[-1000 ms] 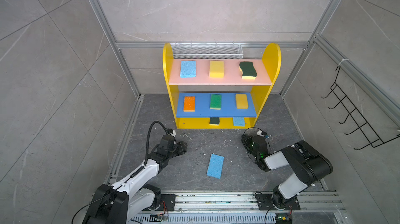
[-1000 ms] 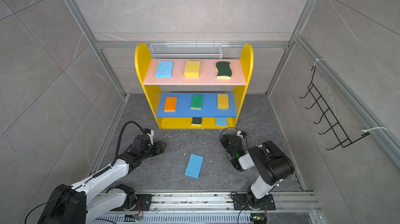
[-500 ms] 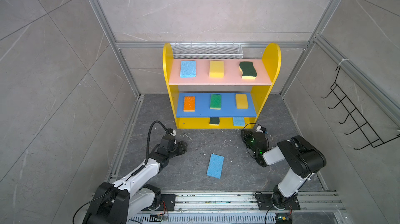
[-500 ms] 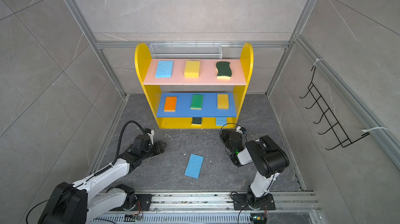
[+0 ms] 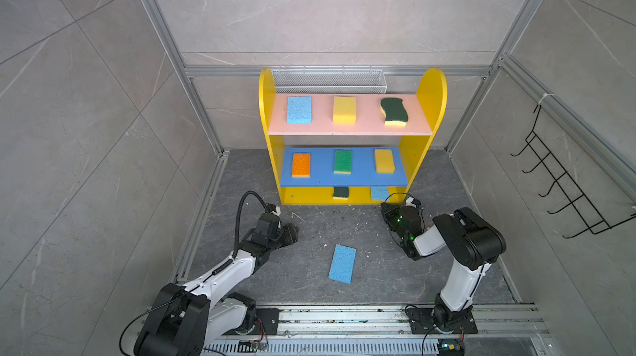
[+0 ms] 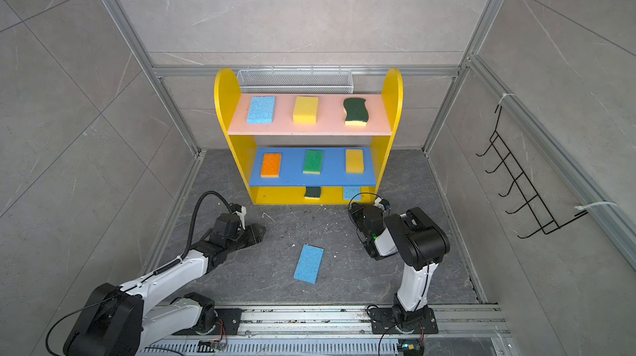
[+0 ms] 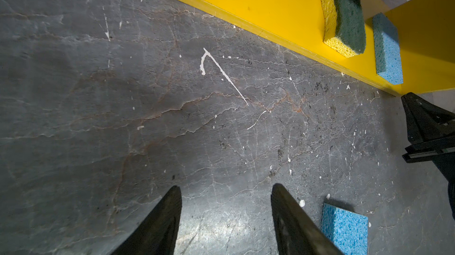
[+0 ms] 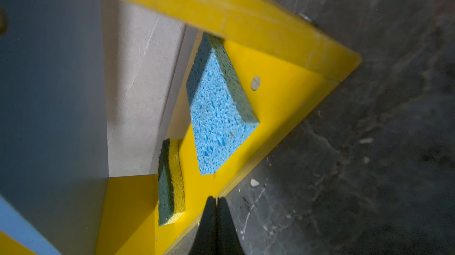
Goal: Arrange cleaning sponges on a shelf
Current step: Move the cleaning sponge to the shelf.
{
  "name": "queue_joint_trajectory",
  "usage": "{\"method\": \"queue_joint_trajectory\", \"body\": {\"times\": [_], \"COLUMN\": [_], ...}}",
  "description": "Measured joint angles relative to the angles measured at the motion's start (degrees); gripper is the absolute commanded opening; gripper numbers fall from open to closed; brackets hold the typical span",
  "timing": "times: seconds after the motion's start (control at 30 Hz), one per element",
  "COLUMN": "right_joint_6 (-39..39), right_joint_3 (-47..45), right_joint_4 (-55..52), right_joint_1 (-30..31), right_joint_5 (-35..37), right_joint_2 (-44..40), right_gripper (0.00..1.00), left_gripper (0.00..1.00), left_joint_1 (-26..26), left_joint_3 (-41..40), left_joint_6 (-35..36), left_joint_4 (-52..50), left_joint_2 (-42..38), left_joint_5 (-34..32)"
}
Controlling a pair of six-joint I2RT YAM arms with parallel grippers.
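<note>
The yellow shelf (image 5: 434, 106) (image 6: 392, 96) stands at the back of the floor. Its pink board carries a light blue sponge (image 5: 298, 109), a yellow sponge (image 5: 344, 110) and a wavy dark-green one (image 5: 394, 111). On the blue board lie an orange sponge (image 5: 300, 164), a green one (image 5: 342, 161) and a yellow one (image 5: 384, 161). The base holds a dark-green sponge (image 7: 344, 14) (image 8: 170, 182) and a light blue one (image 7: 387, 49) (image 8: 216, 110). Another light blue sponge (image 5: 342, 263) (image 6: 308, 263) (image 7: 344, 229) lies on the floor. My left gripper (image 5: 292, 232) (image 7: 225, 188) is open and empty to its left. My right gripper (image 5: 384, 207) (image 8: 216, 198) is shut and empty at the base's front edge.
A white wire mesh basket (image 5: 328, 80) hangs behind the shelf's top. A black wire hook rack (image 5: 564, 182) is on the right wall. Metal frame rails (image 5: 203, 206) border the dark stone floor (image 5: 344, 230), which is flecked with white marks.
The right arm has shifted a little toward the shelf's base, gripper still shut. The left arm has shifted slightly, and the floor sponge has not moved.
</note>
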Motion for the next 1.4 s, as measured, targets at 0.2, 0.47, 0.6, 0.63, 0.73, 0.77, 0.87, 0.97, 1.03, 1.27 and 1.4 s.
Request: {"method": "queue_joint_trajectory", "body": {"times": [0.2, 0.47, 0.6, 0.63, 0.73, 0.77, 0.87, 0.97, 1.03, 1.27, 1.4], "right_joint_6": [0.63, 0.59, 0.61, 0.63, 0.83, 0.85, 1.03, 1.09, 1.46, 2.58, 2.95], "right_joint_3": [1.14, 3.43, 3.87, 3.87, 3.87, 3.87, 3.87, 3.89, 3.89, 3.87, 3.87], "right_joint_4": [0.15, -0.44, -1.18, -1.33, -1.73, -1.73, -1.81, -1.81, -1.77, -0.61, 0.87], "right_joint_1": [-0.85, -1.22, -1.22, -1.22, -1.22, -1.22, -1.22, -1.33, -1.4, -1.55, -1.55], "right_joint_5": [-0.57, -1.25, -1.4, -1.4, -1.4, -1.4, -1.4, -1.4, -1.4, -1.42, -1.42], "right_joint_2": [1.4, 1.4, 1.4, 1.44, 1.46, 1.46, 1.6, 2.49, 3.32, 5.42, 5.53], "right_gripper": [0.0, 0.0, 0.0, 0.0, 0.0, 0.0, 0.0, 0.0, 0.0, 0.0, 0.0], "left_gripper": [0.61, 0.61, 0.62, 0.61, 0.62, 0.62, 0.62, 0.62, 0.62, 0.62, 0.62], "left_joint_1": [-0.02, -0.02, -0.02, -0.02, -0.02, -0.09, -0.13, -0.2, -0.35, -0.39, -0.39], "left_joint_3": [0.0, 0.0, 0.0, 0.0, 0.0, 0.02, 0.02, 0.02, 0.02, 0.02, 0.02], "left_joint_6": [-0.35, -0.57, -0.59, -0.61, -0.63, -0.66, -0.66, -0.66, -0.66, -0.66, -0.66], "left_joint_4": [1.29, 2.4, 2.43, 2.45, 2.45, 2.47, 2.49, 2.54, 2.56, 2.62, 2.64], "left_joint_2": [1.86, 3.48, 3.82, 3.85, 3.85, 3.87, 4.04, 4.24, 4.28, 4.42, 4.63], "left_joint_5": [0.04, 0.07, 0.09, 0.09, 0.09, 0.09, 0.09, 0.09, 0.09, 0.07, 0.07]}}
